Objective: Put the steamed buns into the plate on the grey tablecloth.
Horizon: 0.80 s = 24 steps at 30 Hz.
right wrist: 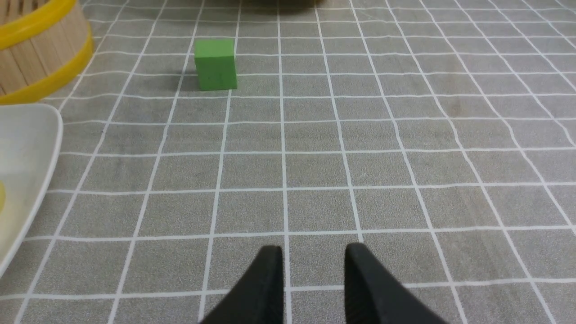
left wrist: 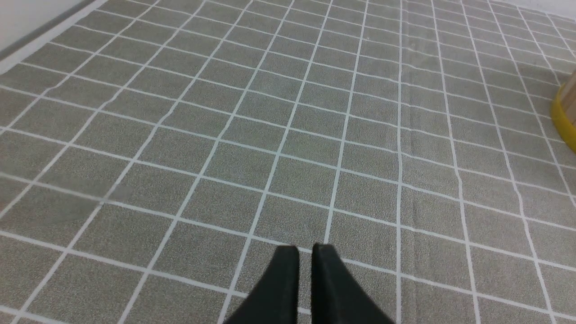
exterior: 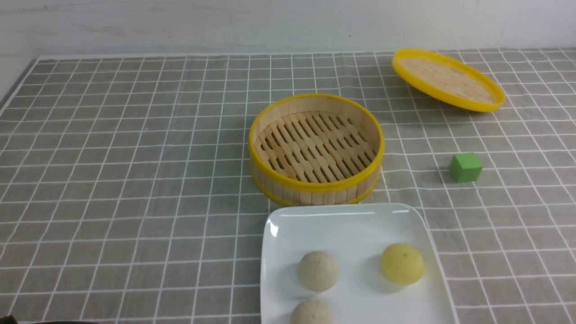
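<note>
While all three steamed buns sit inside the plate (exterior: 288, 225), both claws hang empty over the grey tablecloth (exterior: 135, 180). One beige bun (exterior: 318, 270) lies near the plate's middle, the yellow bun (exterior: 402, 263) is to its right, apart from it, and a second beige bun (exterior: 312, 313) is at the near edge (cut off by the front view's border). Just behind the plate stands the round steamer basket (exterior: 316, 148), empty, and its lid (exterior: 447, 80) rests tilted at the far right. A green cube (exterior: 465, 167) lies to the right of the basket, well apart from it. Seen from its wrist, the left claw (left wrist: 305, 249) has its fingers nearly together, a thin slit between them, gripping nothing. Over bare cloth, the right claw (right wrist: 312, 252) shows a clear gap between its fingers, also holding nothing.
</note>
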Motion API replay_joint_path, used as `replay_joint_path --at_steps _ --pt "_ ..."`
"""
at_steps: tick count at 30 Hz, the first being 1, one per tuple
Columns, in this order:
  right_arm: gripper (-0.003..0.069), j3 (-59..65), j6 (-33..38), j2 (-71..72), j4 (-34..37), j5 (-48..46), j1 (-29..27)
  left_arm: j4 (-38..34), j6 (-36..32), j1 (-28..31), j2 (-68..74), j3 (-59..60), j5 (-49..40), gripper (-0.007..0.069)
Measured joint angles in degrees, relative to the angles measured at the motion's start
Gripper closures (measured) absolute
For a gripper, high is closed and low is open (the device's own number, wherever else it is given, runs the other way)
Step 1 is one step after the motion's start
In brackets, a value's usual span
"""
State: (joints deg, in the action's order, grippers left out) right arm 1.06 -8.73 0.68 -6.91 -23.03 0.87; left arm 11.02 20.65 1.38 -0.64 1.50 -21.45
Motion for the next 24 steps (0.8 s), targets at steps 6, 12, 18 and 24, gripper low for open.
replay_joint_path --at_steps 6,12,18,24 --pt "0.0427 0.0 0.0 0.0 0.0 0.0 0.0 0.0 0.0 0.0 0.0 0.0 0.0 0.0552" --pt "0.0421 0.0 0.0 0.0 0.0 0.0 0.0 0.0 0.0 0.0 0.0 0.0 0.0 0.0552" --pt "0.042 0.0 0.0 0.0 0.0 0.0 0.0 0.0 0.0 0.0 0.0 0.0 0.0 0.0552" --pt "0.042 0.0 0.0 0.0 0.0 0.0 0.0 0.0 0.0 0.0 0.0 0.0 0.0 0.0549"
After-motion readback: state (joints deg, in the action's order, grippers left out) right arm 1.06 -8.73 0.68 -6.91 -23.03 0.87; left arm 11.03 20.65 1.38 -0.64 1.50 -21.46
